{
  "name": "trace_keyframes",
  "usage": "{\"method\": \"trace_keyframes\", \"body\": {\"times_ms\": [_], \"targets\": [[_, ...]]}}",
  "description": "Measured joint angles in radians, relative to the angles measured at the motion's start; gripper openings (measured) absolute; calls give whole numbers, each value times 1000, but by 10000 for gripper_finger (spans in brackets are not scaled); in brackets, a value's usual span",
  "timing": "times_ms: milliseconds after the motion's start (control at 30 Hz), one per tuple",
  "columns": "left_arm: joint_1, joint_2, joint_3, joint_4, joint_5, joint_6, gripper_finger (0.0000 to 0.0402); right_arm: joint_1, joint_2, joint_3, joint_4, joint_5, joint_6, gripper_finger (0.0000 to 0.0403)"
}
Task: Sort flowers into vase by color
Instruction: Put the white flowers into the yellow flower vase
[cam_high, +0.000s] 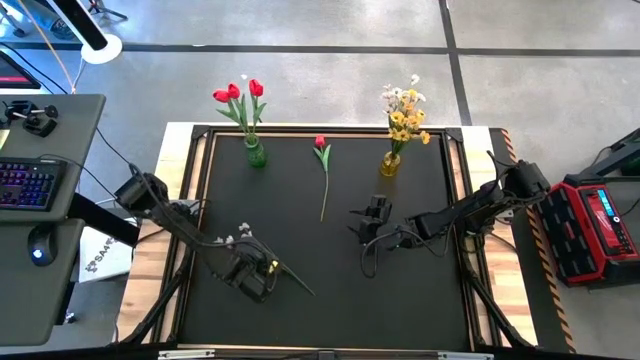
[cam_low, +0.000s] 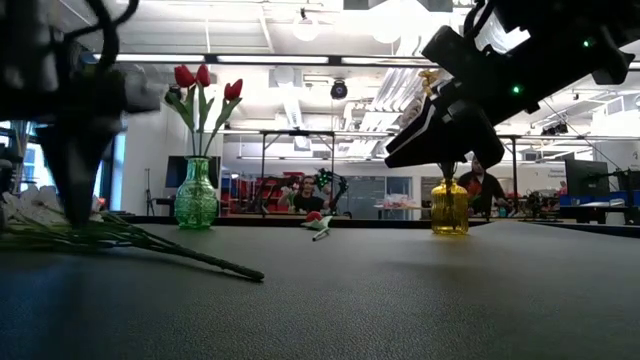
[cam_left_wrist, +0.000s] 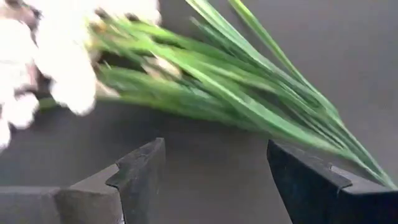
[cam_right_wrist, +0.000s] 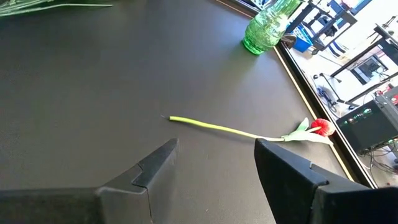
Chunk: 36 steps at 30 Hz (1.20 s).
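Note:
A white-blossom spray (cam_high: 262, 258) lies flat on the black table at the near left; it fills the left wrist view (cam_left_wrist: 205, 81). My left gripper (cam_high: 252, 280) is open just over it, fingers clear of the leaves. A single red tulip (cam_high: 322, 170) lies on the table's far middle; it also shows in the right wrist view (cam_right_wrist: 249, 132). My right gripper (cam_high: 366, 232) is open and empty, above the table right of the tulip's stem end. A green vase (cam_high: 256, 152) holds three red tulips. A yellow vase (cam_high: 390, 163) holds yellow and white sprays.
The two vases stand near the table's far edge, also seen in the low view as the green vase (cam_low: 197, 195) and the yellow vase (cam_low: 450, 207). A raised frame (cam_high: 200, 170) borders the black table. People sit in the room beyond.

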<state>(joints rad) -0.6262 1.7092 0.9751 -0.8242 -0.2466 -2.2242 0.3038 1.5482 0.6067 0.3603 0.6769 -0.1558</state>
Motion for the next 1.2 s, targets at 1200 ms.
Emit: {"method": "trace_keyframes", "body": {"times_ms": [1200], "targets": [[378, -90, -66, 192, -260, 531, 271, 22, 0, 1, 43, -84, 15, 197]]}}
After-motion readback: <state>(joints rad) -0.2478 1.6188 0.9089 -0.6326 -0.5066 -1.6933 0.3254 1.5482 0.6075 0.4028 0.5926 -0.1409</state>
